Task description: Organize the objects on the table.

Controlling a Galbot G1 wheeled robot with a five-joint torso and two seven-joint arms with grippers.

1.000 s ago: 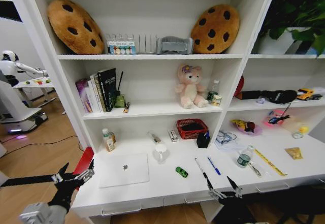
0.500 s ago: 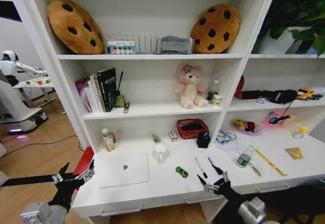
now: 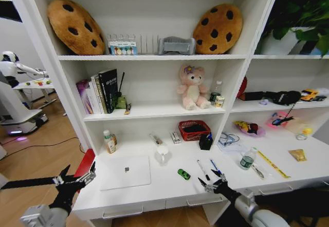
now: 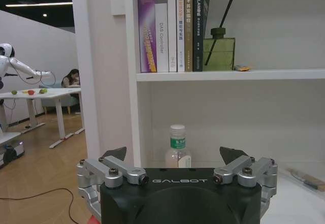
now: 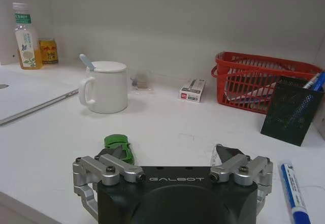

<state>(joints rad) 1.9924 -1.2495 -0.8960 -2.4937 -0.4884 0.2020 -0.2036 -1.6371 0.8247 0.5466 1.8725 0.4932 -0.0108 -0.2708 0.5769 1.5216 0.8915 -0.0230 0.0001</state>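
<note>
1. The right gripper's (image 5: 171,155) own body hides part of the green item (image 5: 120,147) just ahead of it.
2. It is spread open over the table (image 3: 164,186), holding nothing, with the blue pen (image 5: 293,193) beside it.
3. The left gripper (image 3: 76,177) waits open, off the table's end.

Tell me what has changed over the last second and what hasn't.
The right gripper has moved up from the front edge of the table and over its surface, closing on the black pen and blue pen, its fingers open and holding nothing. The left gripper stays open off the table's left end. The laptop, green item and pens lie as before.
</note>
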